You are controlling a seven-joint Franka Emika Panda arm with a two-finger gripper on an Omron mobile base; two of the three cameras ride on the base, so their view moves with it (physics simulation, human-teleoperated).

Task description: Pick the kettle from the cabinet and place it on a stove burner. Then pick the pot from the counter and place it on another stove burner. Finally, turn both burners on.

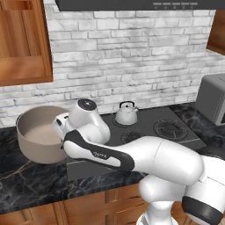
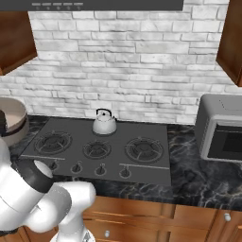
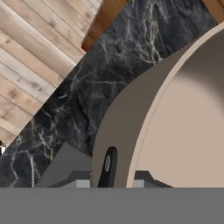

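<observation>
1 gripper (image 3: 109,183) astride pot (image 3: 175,122) rim

Behind my work I see a whitewashed brick wall (image 1: 132,52) running the full width of the kitchen. A dark range hood (image 1: 140,4) hangs along its top edge, with a row of small pale buttons on its front. Off to my right a grey microwave (image 2: 221,130) with a dark glass door stands close against the bricks. Below the worktop's front edge there are brown wooden drawers (image 2: 156,215), and I can make out small round knobs (image 2: 227,217) on them. Looking down past the worktop's edge from my hand, I see a floor of pale wooden planks (image 3: 30,61) laid in straight strips.
</observation>
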